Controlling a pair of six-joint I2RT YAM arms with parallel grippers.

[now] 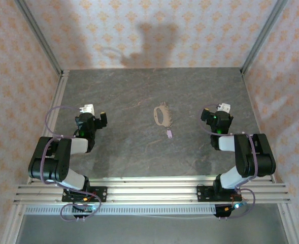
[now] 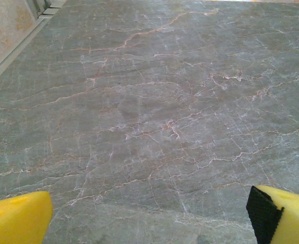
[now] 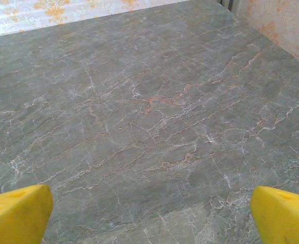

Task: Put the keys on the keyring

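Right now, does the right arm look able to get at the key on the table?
Probably yes. The key lies on bare table to the left of the right end effector, which is open, with nothing between them. The keyring sits just beyond the key, not across the approach.

The keyring (image 1: 162, 114) is a thin tan-beige oval loop lying flat on the grey veined counter (image 1: 134, 152), a little right of the middle. Its long axis runs up and down the top view, tilted so that the near end sits slightly to the right of the far end. The right-hand side of the loop looks thicker and ridged or beaded; the left side is a plain thin strand. The key (image 1: 168, 133) is a tiny pale lilac piece lying flat just to the near side of the loop's near end. It is outside the loop and not threaded on it. Whether the two touch is too small to tell, and the blade cannot be made out.
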